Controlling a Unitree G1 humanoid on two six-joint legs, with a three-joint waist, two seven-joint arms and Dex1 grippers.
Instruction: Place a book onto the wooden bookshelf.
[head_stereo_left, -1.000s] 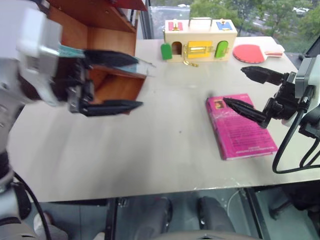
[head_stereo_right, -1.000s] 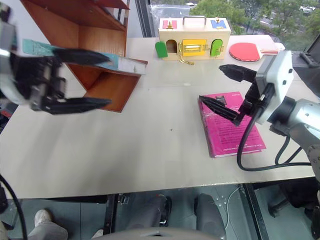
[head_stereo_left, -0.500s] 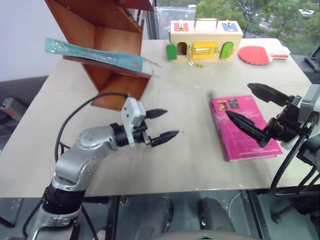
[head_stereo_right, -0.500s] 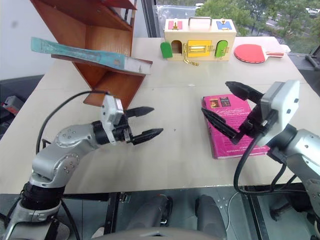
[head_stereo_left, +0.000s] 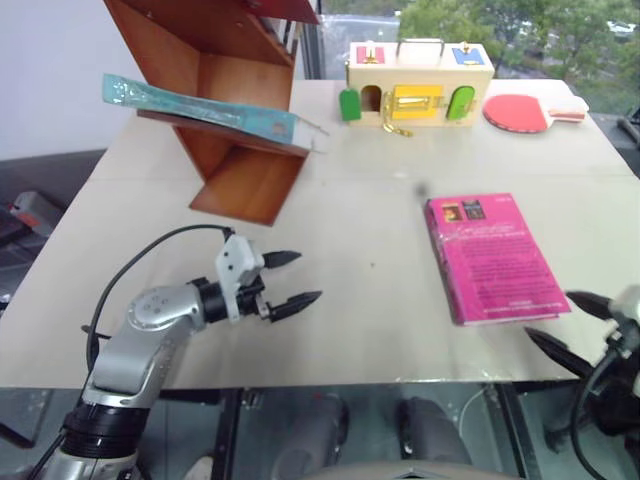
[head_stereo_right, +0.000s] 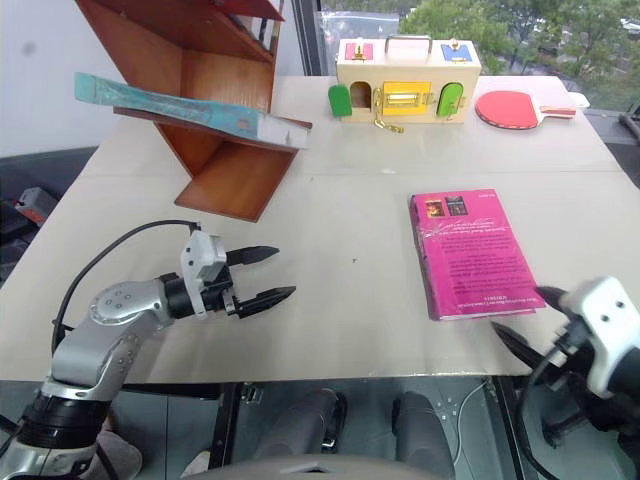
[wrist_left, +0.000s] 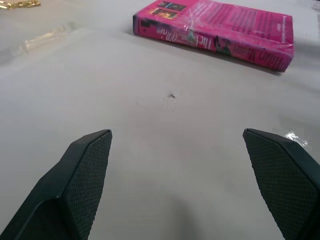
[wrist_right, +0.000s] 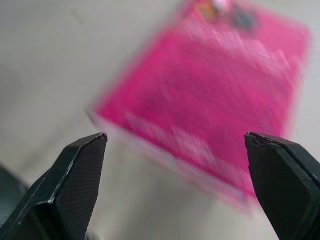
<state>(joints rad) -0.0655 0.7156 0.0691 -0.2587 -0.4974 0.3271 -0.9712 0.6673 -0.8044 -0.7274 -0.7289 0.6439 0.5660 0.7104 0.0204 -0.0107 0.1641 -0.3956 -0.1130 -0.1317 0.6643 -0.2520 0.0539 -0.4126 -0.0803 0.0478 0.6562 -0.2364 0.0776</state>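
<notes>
Teal book (head_stereo_left: 205, 104) is in the upper left of the frame, lying on a slanted board of the wooden bookshelf (head_stereo_left: 245, 180), one end sticking out past the board's left side. My left end effector (head_stereo_left: 290, 279) sits lower left over the bare desk (head_stereo_left: 360, 300), fingers spread, released, nothing in it. My right end effector (head_stereo_left: 568, 324) is at the lower right edge, just off the near corner of the pink book (head_stereo_left: 489, 256), fingers apart too, empty. Pink book lies flat, right of centre, well apart from the shelf. At the top of the frame: pale wooden box (head_stereo_left: 418, 82) with coloured doors, red paddle (head_stereo_left: 523, 111) beside it.
</notes>
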